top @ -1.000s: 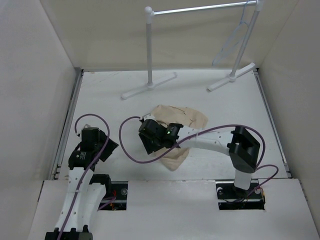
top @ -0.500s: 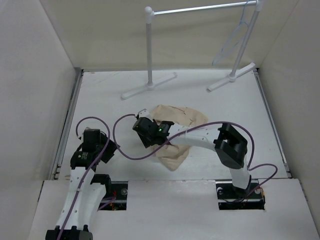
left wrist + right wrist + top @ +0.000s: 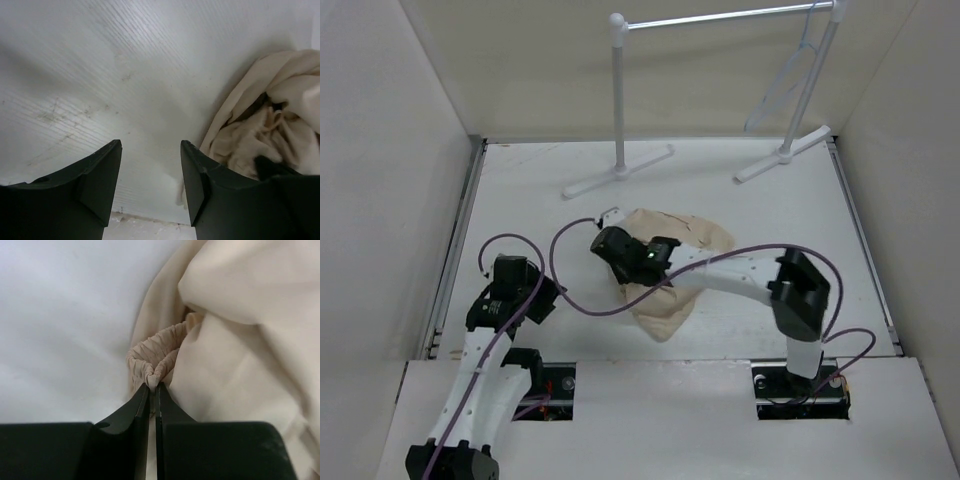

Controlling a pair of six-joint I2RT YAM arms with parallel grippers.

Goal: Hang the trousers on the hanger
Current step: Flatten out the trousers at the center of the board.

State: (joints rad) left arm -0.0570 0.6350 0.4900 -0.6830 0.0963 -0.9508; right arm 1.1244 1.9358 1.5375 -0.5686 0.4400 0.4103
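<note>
- On the table (image 3: 520, 200), towards its near middle, the trousers (image 3: 695, 240) lie in a crumpled heap, under and just beyond my right arm.
- My right pincer (image 3: 152, 390) is pressed together on a fold of the gathered waistband, at the left edge of the heap. The wrist view shows the puckered cloth caught right at the tips.
- My left pincer (image 3: 151, 150) is spread with nothing between its fingers. It hangs over bare table just left of the heap, whose edge shows at the right of that wrist view.
- The hanger (image 3: 790, 68) hangs at the right end of the rack (image 3: 618, 100), at the far side and well apart from the trousers.
- As I judge it, only the first grip on the cloth is made. The heap rests on the table, bunched, with neither leg laid out.
- Left to do: lift and spread the trousers, carry them to the far side, and pass them over the hanger.
- In the way:
  - The legs are folded under one another, so one pinch at the waistband may drag the whole bundle.
  - The rack's feet splay across the table between the heap and the hanger.
  - My right arm's purple cable (image 3: 575, 300) loops low, near the cloth and my left arm.
</note>
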